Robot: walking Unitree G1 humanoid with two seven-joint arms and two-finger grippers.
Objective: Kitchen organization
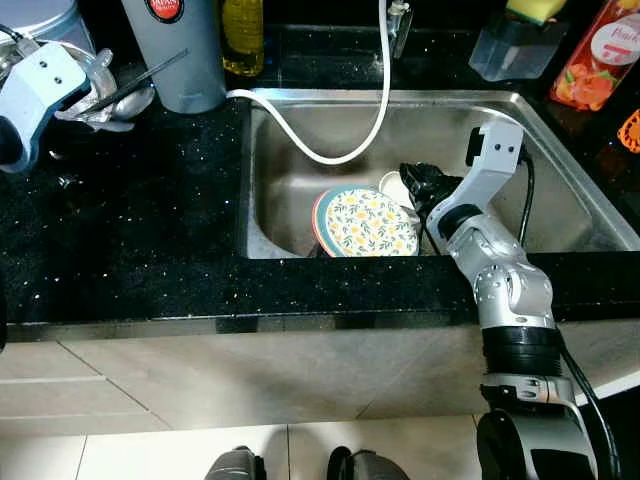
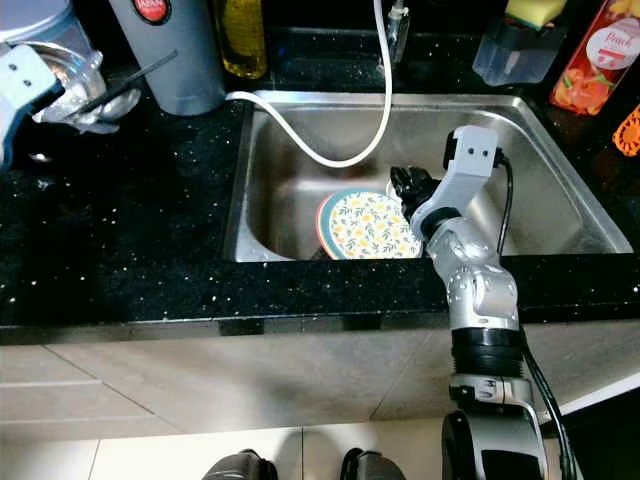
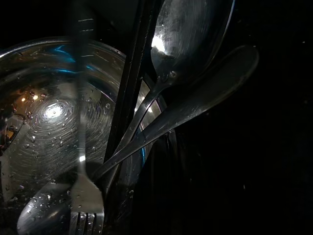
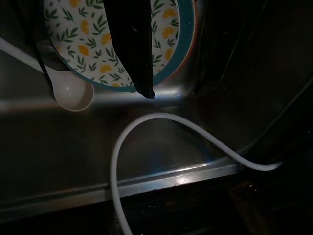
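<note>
A lemon-patterned plate (image 1: 365,222) with a teal rim leans on edge in the steel sink (image 1: 300,130). My right gripper (image 1: 418,185) reaches into the sink at the plate's right rim. In the right wrist view one black finger (image 4: 132,44) lies across the plate's face (image 4: 83,44), and the gripper looks open. A white ladle (image 4: 73,95) rests beside the plate. My left gripper (image 1: 120,88) hovers over a steel bowl (image 3: 44,122) on the counter at the far left. The bowl holds spoons (image 3: 195,98) and a fork (image 3: 85,205).
A white hose (image 1: 330,155) loops from the faucet (image 1: 398,25) into the sink. A grey canister (image 1: 185,55) and a yellow bottle (image 1: 243,35) stand at the back of the black counter (image 1: 150,230). A sponge holder (image 1: 515,45) and an orange pouch (image 1: 600,55) stand back right.
</note>
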